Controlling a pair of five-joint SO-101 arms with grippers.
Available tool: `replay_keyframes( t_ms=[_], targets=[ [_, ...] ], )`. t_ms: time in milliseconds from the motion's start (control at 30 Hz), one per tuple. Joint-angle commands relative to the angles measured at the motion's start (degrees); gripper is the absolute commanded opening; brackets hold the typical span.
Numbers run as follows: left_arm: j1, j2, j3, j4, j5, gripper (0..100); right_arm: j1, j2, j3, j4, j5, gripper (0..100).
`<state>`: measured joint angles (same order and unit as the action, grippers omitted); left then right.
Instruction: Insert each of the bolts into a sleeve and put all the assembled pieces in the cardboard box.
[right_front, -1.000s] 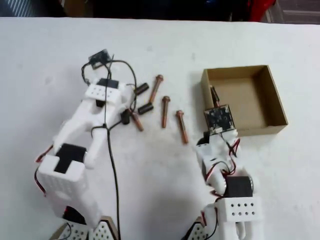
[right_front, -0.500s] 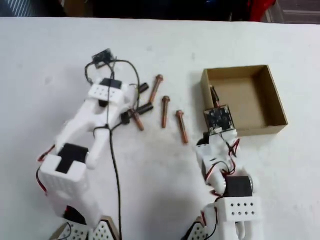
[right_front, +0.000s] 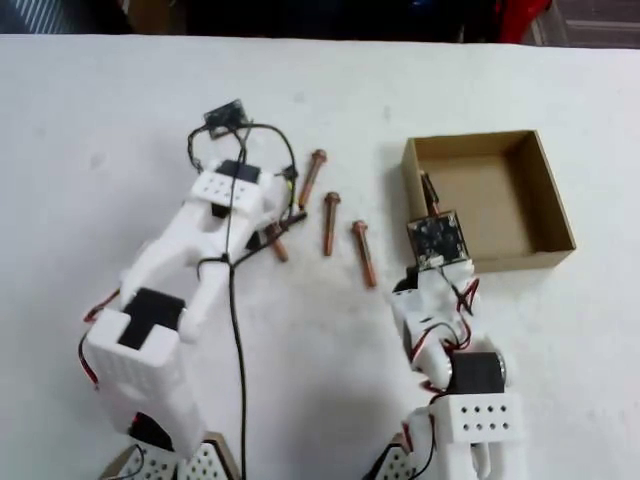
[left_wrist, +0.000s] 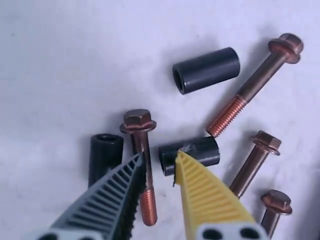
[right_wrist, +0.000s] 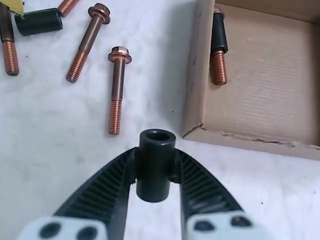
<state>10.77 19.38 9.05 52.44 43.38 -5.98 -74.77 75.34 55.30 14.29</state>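
Looking like one down, four to go: a sleeved bolt (right_wrist: 217, 47) is lying in the cardboard box (right_wrist: 275, 80) ahead of the right claw (right_wrist: 155, 172), which is clamping a black sleeve (right_wrist: 156, 147), while the left claw (left_wrist: 159, 165) is hanging open astride a loose bolt (left_wrist: 138, 121).

Cardboard box (right_front: 500, 195) sits on the right of the table (right_front: 120, 90), with the assembled piece (right_wrist: 217, 47) in it along its left wall. The right gripper (right_wrist: 155, 160) is just before the box's near left corner, clamped on the held sleeve (right_wrist: 156, 145). Left of the box lie the near bolt (right_front: 364, 253), middle bolt (right_front: 329, 222) and far bolt (right_front: 312, 177) in a row. Left of those, the fourth bolt (left_wrist: 141, 160) lies between the spread fingers of the left gripper (left_wrist: 159, 162), with the side sleeve (left_wrist: 104, 157) and middle sleeve (left_wrist: 190, 154) on either side of it and the far sleeve (left_wrist: 206, 70) beside the far bolt's shank.
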Motion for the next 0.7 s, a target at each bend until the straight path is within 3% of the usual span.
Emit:
replay_keyframes(
  t_ms=[0, 400, 667],
  targets=[
    [0.7, -1.0, -2.5, -1.3, 0.4, 13, -0.1, -0.8, -0.4, -1.3, -0.1, 2.0],
    [-4.8, -4.4, -6.2, 8.4, 0.0, 13, -0.1, -0.8, -0.4, -1.3, -0.1, 2.0],
    [-9.5, -7.6, -6.2, 11.1, -9.2, 13, -0.1, -0.8, -0.4, -1.3, -0.1, 2.0]
  ],
)
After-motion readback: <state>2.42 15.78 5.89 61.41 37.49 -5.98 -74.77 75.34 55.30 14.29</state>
